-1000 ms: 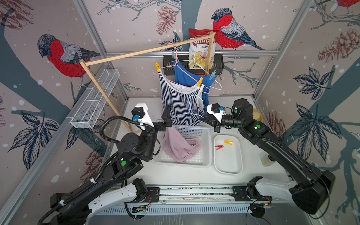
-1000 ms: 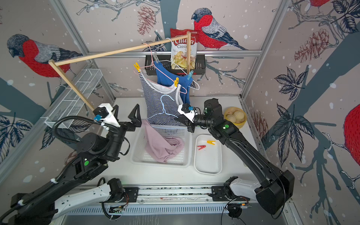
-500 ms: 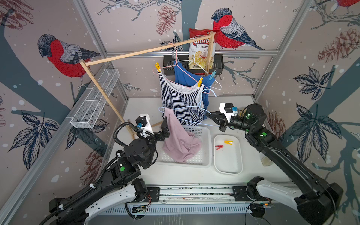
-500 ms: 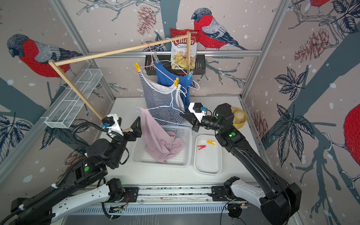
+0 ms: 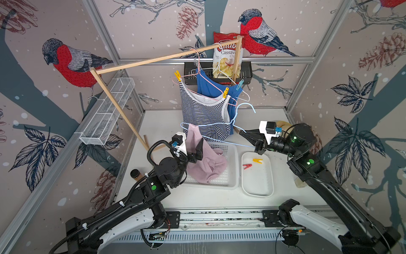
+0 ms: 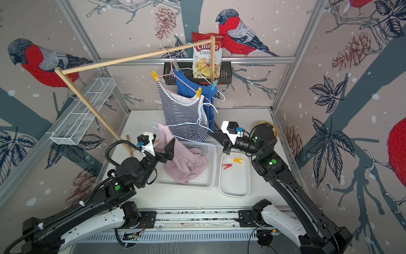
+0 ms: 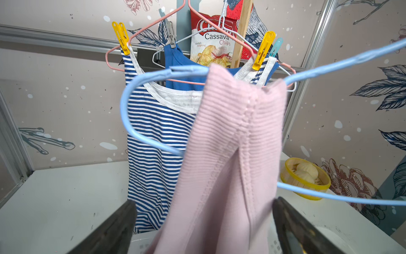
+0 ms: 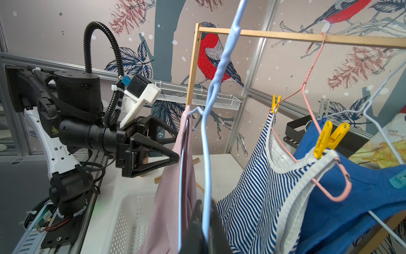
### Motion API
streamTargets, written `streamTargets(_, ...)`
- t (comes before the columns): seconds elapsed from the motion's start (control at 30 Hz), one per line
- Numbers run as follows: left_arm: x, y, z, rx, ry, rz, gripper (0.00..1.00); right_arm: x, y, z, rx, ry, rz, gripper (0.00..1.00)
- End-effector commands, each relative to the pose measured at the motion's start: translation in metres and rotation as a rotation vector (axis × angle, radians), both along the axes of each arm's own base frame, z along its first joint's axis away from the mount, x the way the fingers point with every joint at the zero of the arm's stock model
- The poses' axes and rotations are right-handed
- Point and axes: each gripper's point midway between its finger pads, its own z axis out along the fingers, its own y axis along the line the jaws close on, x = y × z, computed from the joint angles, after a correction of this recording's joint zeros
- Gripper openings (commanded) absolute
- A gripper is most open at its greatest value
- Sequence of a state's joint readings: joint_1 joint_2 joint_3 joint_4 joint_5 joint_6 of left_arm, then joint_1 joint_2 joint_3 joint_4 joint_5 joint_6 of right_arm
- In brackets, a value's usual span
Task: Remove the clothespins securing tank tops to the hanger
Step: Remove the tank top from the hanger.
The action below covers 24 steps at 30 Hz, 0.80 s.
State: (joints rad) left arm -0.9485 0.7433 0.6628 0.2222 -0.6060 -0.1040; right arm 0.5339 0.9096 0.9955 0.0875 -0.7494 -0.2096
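Observation:
A pale pink tank top [image 5: 206,160] hangs by one strap from the end of a light-blue wire hanger [image 5: 219,124] and trails into the white basket [image 5: 232,154]. My right gripper [image 5: 240,132] is shut on that hanger's wire [image 8: 206,154]. My left gripper [image 7: 204,209] is open, its fingers [image 7: 123,220] standing either side of the pink cloth. The striped tank top [image 5: 204,114] is pinned to a pink hanger by yellow clothespins [image 5: 177,75] [image 5: 225,92]. Behind it hangs the blue top [image 5: 208,86], with a teal clothespin [image 5: 240,84] and a grey one [image 7: 171,33].
A white tray [image 5: 257,187] holds a red clothespin [image 5: 247,166] and a yellow one [image 5: 257,161]. The wooden rail [image 5: 153,60] spans the back, with a black shelf and chip bag [image 5: 226,59] behind it. A yellow container [image 7: 305,178] sits at the back right, and a brown jar [image 5: 134,173] stands left.
My right gripper drew the blue hanger right and away from the rail, lifting the pink top's strap. My left gripper moved down beside the pink cloth.

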Motion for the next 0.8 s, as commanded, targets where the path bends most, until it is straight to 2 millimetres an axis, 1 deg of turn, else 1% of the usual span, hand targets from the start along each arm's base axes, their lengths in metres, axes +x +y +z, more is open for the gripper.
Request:
streamTargets(0.0, 0.005, -0.002, 0.014, -0.025, -0.038, 0.006, 0.79, -0.004, -0.006, 0.009, 0.03, -0.019, -0.024, 0.0)
streamTargets(0.03, 0.006, -0.003, 0.013, -0.022, -0.034, 0.006, 0.69, -0.006, -0.008, 0.01, 0.034, -0.023, -0.026, 0.0)
streamTargets(0.1, 0.008, -0.007, 0.011, -0.025, -0.028, -0.007, 0.35, -0.009, -0.009, 0.01, 0.036, -0.025, -0.023, 0.0)
streamTargets(0.13, 0.008, -0.008, 0.012, -0.03, -0.024, -0.012, 0.17, -0.009, -0.01, 0.01, 0.035, -0.023, -0.026, 0.0)
streamTargets(0.17, 0.008, -0.008, 0.012, -0.036, -0.019, -0.014, 0.03, -0.007, -0.01, 0.008, 0.031, -0.015, -0.031, 0.0)
streamTargets(0.2, 0.008, -0.008, 0.013, -0.04, -0.014, -0.013, 0.0, -0.006, -0.01, 0.006, 0.024, -0.005, -0.036, 0.0)
streamTargets(0.33, 0.004, 0.001, 0.027, -0.063, -0.023, 0.006, 0.0, 0.003, -0.009, -0.009, -0.004, 0.033, -0.064, 0.0)
streamTargets(0.4, 0.002, 0.013, 0.038, -0.084, -0.034, 0.04, 0.0, 0.006, -0.009, -0.018, -0.02, 0.051, -0.08, 0.0)
streamTargets(0.47, -0.002, 0.03, 0.049, -0.115, -0.047, 0.094, 0.0, 0.009, -0.01, -0.028, -0.04, 0.075, -0.095, 0.0)
streamTargets(0.53, -0.004, 0.047, 0.056, -0.134, -0.057, 0.154, 0.0, 0.007, -0.01, -0.037, -0.056, 0.096, -0.093, 0.0)
streamTargets(0.6, -0.004, 0.061, 0.058, -0.128, -0.056, 0.221, 0.0, 0.003, -0.013, -0.039, -0.047, 0.1, -0.096, 0.0)
streamTargets(0.67, -0.003, 0.074, 0.056, -0.109, -0.04, 0.294, 0.0, -0.002, -0.017, -0.039, -0.026, 0.092, -0.099, 0.0)
streamTargets(0.77, 0.001, 0.079, 0.052, -0.087, -0.022, 0.331, 0.0, -0.008, -0.023, -0.041, -0.027, 0.094, -0.116, 0.0)
